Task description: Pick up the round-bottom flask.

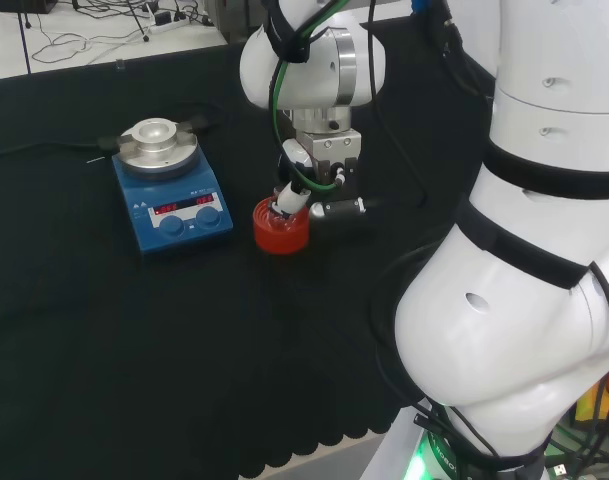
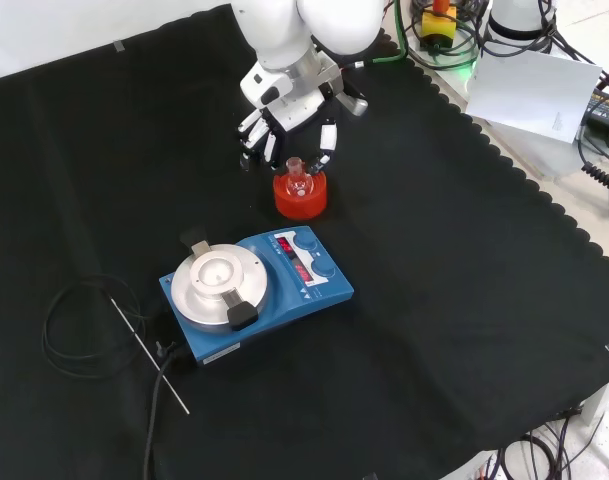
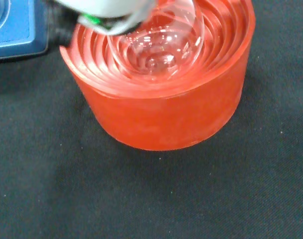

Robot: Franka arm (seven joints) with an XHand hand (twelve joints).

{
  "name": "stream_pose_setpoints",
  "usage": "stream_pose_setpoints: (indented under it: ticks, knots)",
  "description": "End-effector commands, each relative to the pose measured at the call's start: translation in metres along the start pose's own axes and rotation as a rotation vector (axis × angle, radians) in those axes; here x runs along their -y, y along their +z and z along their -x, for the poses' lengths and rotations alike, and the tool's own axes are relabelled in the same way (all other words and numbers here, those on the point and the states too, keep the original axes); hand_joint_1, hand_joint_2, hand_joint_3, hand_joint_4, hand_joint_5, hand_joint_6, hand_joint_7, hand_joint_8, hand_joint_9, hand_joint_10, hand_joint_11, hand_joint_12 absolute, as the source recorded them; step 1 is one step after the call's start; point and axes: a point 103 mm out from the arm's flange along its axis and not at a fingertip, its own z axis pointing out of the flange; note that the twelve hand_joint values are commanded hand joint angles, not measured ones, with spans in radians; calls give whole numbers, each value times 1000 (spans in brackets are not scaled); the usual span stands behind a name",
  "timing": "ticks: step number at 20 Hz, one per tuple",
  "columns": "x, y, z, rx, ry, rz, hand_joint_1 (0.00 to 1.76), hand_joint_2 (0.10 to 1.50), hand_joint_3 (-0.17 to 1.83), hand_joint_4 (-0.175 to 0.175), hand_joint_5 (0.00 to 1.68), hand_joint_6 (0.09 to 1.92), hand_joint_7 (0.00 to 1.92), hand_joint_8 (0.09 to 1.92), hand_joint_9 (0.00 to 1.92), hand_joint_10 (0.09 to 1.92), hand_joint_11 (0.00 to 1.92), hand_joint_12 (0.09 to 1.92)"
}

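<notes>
In the upper middle of the front view, the round-bottom flask sits upright in the red ribbed stand. The hand hangs just above it, fingers spread around the neck, not closed.

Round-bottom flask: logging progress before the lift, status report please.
Robot hand over the round-bottom flask, fingers around its neck, grip unclear. Flask seated in red ribbed stand. Blue hotplate beside it, apart.

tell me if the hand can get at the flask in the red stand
Probably yes: the hand hangs just above the round-bottom flask, which sits upright in the red ribbed stand, fingers spread around its neck, with nothing between.
</notes>
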Motion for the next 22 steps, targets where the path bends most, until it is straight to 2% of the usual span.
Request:
stream_pose_setpoints:
  ticks: [1, 3, 8, 14, 22]
  knots:
    - [3, -6, -2, 20, 6, 62, 1033, 862, 433, 150, 1034, 959, 276, 687, 519, 663, 193, 1394]
    - [4, -11, -2, 31, 13, 80, 1044, 824, 525, 170, 1048, 1001, 313, 676, 566, 634, 238, 1375]
    - [8, -31, 0, 35, 20, 75, 1054, 742, 697, 175, 1059, 1059, 354, 672, 617, 605, 290, 1364]
    - [17, -75, -3, 66, 33, 69, 1059, 717, 740, 175, 1068, 1066, 354, 672, 619, 601, 295, 1363]
    - [15, -131, -25, 88, 24, 118, 1064, 700, 764, 175, 1077, 1061, 344, 671, 613, 601, 287, 1366]
